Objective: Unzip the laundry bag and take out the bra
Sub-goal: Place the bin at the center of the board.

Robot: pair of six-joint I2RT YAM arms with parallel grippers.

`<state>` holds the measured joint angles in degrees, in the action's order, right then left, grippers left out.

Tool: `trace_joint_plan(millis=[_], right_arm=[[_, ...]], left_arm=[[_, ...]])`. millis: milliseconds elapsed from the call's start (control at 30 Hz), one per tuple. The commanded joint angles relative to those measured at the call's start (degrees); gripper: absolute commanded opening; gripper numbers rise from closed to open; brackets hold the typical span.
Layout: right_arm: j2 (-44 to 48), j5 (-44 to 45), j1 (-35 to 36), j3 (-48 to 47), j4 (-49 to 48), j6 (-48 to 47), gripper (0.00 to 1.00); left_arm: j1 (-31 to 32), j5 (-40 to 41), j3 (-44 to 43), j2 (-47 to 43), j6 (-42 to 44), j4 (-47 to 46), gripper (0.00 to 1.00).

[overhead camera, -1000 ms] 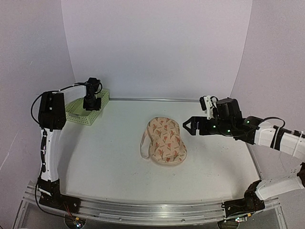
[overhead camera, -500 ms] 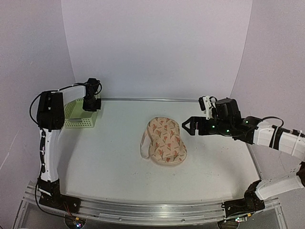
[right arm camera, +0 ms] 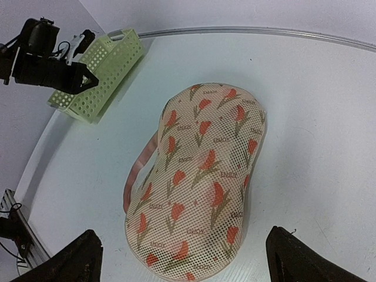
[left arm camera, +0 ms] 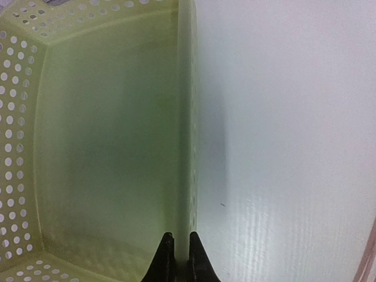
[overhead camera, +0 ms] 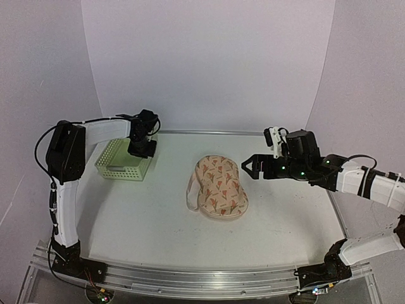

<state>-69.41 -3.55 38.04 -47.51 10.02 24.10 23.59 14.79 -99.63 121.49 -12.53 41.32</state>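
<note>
The laundry bag (overhead camera: 219,187) lies closed in the middle of the table, a cream mesh pouch with an orange-red flower print and a pink loop on its left side. It lies in the middle of the right wrist view (right arm camera: 202,170). The bra is hidden. My right gripper (overhead camera: 248,168) hovers just right of the bag, open wide and empty; its dark fingertips (right arm camera: 82,258) frame the bag's near end. My left gripper (overhead camera: 143,149) is shut on the right wall of the light-green basket (overhead camera: 122,161). In the left wrist view the fingers (left arm camera: 182,261) pinch that thin wall (left arm camera: 187,147).
The basket stands left of the bag, about a hand's width away; it also shows in the right wrist view (right arm camera: 106,67). Its inside (left arm camera: 106,147) holds nothing. A metal rail (overhead camera: 209,132) runs along the table's far edge under the white backdrop.
My left gripper has pulled the green basket from the far left corner to the right, toward the bag. The right gripper and the bag have stayed nearly still.
</note>
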Motion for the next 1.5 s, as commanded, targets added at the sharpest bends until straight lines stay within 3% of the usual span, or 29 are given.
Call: trace_joint_plan(millis=[0,400,833,900,1133,1367,1467], right_arm=[[2.21,1.15,0.37,-0.13,-0.58,0.03,0.98],[4.03,3.55,0.37,1.46,5.05,-0.84,0.98],[2.67,6.58,0.37,4.29,8.77,1.15,0.98],[1.52,5.97,0.37,3.84,8.92,1.49,0.98],[-3.23,4.03,0.37,1.52,8.81,2.09,0.98],[-7.64,-2.52,0.5,-2.35,6.44,3.9,0.98],[-9.74,-1.2,1.86,-4.89,5.68,5.34,0.98]], left_arm=[[4.06,1.39,3.24,-5.78,-2.56,-2.95,0.0],[14.74,1.69,9.49,-10.21,-1.12,-8.63,0.0],[17.54,1.0,13.65,-8.23,1.21,-11.84,0.0],[17.59,1.04,13.83,-8.09,1.04,-11.88,0.06],[17.63,1.59,14.2,-9.93,1.02,-11.94,0.42],[17.63,1.71,13.59,-16.87,1.52,-11.88,0.56],[17.63,-0.01,13.76,-20.14,0.78,-11.86,0.63]])
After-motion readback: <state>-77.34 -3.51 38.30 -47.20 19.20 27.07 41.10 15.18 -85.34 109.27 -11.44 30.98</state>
